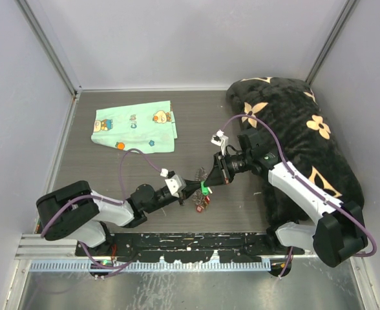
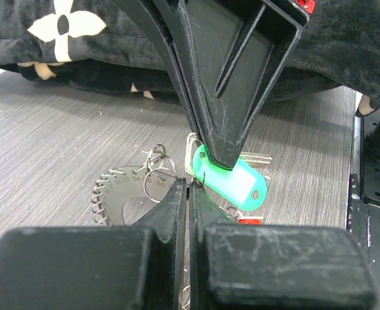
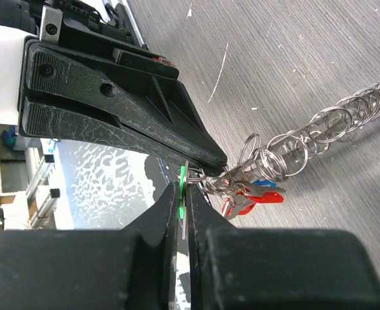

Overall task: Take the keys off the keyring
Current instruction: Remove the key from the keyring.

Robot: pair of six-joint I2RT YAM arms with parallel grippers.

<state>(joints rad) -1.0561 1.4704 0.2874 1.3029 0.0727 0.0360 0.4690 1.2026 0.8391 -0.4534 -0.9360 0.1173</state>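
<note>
My right gripper (image 3: pixel 185 188) is shut on a flat green plastic key tag (image 2: pixel 232 177), with a silver blade pinched edge-on beside it. My left gripper (image 2: pixel 189 186) meets it tip to tip, shut on the small silver ring at the end of that tag. A bunch of keys (image 3: pixel 254 197) with red and blue heads hangs beside the tips. The keyring (image 2: pixel 122 194), a grey disc-like loop fringed with small wire rings, hangs in the air just behind. In the top view both grippers (image 1: pixel 200 192) (image 1: pixel 208 185) meet at mid-table over the keys (image 1: pixel 201 205).
A mint-green cartoon-print cloth (image 1: pixel 135 127) lies at the back left. A large black plush cushion with cream flowers (image 1: pixel 300 142) fills the right side, under the right arm. Grey walls close the table on three sides.
</note>
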